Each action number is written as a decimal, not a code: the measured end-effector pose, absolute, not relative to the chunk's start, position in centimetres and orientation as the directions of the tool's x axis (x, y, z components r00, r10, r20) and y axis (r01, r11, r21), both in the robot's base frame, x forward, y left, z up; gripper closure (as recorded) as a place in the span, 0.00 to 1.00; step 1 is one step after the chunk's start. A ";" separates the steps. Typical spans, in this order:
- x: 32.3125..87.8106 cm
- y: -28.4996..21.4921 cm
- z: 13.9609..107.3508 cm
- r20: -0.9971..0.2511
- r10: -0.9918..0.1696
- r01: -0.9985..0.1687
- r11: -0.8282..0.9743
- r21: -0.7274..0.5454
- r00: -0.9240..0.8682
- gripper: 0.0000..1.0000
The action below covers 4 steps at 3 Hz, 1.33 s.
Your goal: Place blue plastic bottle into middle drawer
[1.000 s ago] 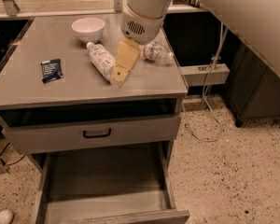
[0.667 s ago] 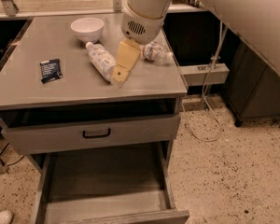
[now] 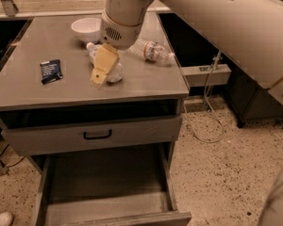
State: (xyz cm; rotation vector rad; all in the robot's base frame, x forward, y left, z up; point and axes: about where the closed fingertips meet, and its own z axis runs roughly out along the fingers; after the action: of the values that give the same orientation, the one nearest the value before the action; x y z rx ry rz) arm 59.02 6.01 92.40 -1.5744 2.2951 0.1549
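Observation:
The blue plastic bottle (image 3: 114,72) lies on its side on the grey cabinet top (image 3: 146,81), white cap toward the bowl, mostly covered by my gripper. My gripper (image 3: 100,75) hangs from the white arm (image 3: 122,13) right over the bottle's middle, above its level. The middle drawer (image 3: 106,185) is pulled out at the bottom of the view, its bare grey floor showing and nothing in it.
A clear crinkled bottle (image 3: 152,50) lies to the right of my gripper. A white bowl (image 3: 86,28) stands behind it and a dark packet (image 3: 51,71) lies to its left. A drawer front with a black handle (image 3: 97,135) sits slightly open above the middle drawer.
My gripper has moved left, from the bottle's right end to over its middle. The bottle, the bowl and the drawers have not moved.

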 end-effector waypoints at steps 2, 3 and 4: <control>63.9 10.8 90.0 -0.330 -0.871 -0.910 0.407 -0.073 -0.363 0.00; 66.9 11.1 88.5 -0.313 -0.862 -0.889 0.447 -0.101 -0.398 0.00; 69.7 10.0 87.0 -0.291 -0.847 -0.862 0.493 -0.117 -0.445 0.00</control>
State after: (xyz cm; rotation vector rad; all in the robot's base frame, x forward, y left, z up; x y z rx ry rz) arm 69.68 10.04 86.98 -1.4387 2.4310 0.0687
